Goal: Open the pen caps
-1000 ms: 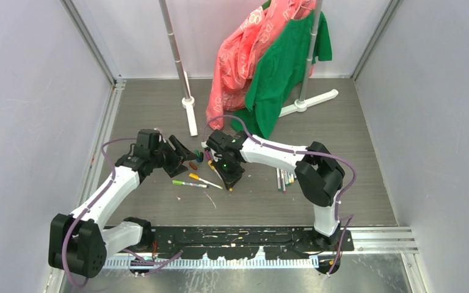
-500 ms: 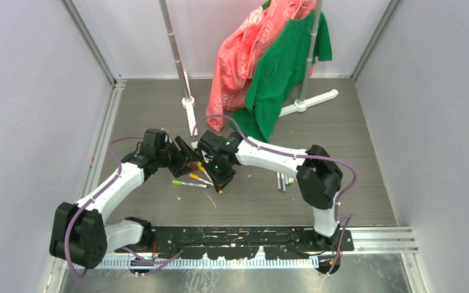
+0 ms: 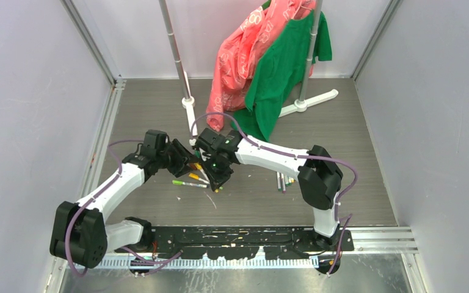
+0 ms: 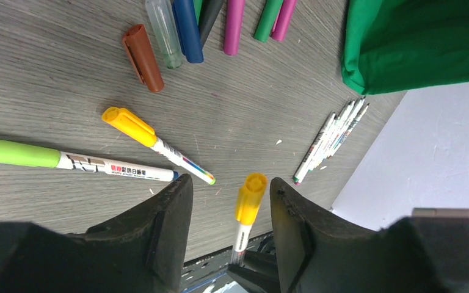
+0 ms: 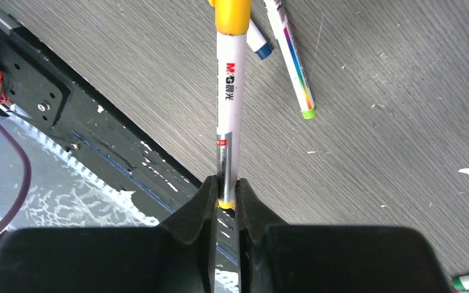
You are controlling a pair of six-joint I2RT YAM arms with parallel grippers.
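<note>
A: Right gripper (image 5: 226,195)?
B: Clenched on the tail end of 1 yellow-capped pen (image 5: 231,91). The cap end points toward the left arm.

A: Left gripper (image 4: 231,183)?
B: Released. Its jaws stand apart, 1 on each side of the yellow cap (image 4: 250,198), with a gap showing on both sides. No contact seen.

A: Other pens?
B: 2 capped ones lie on the table (image 4: 55,97) just left of the right gripper: a green-capped pen (image 4: 67,160) and an orange-capped pen (image 4: 156,143). A bundle of pens (image 4: 330,140) lies well to the right.

A: Loose caps?
B: A row on the far side, including a brown cap (image 4: 143,58) and a blue cap (image 4: 187,30). Green cloth (image 4: 415,43) hangs far right.
</note>
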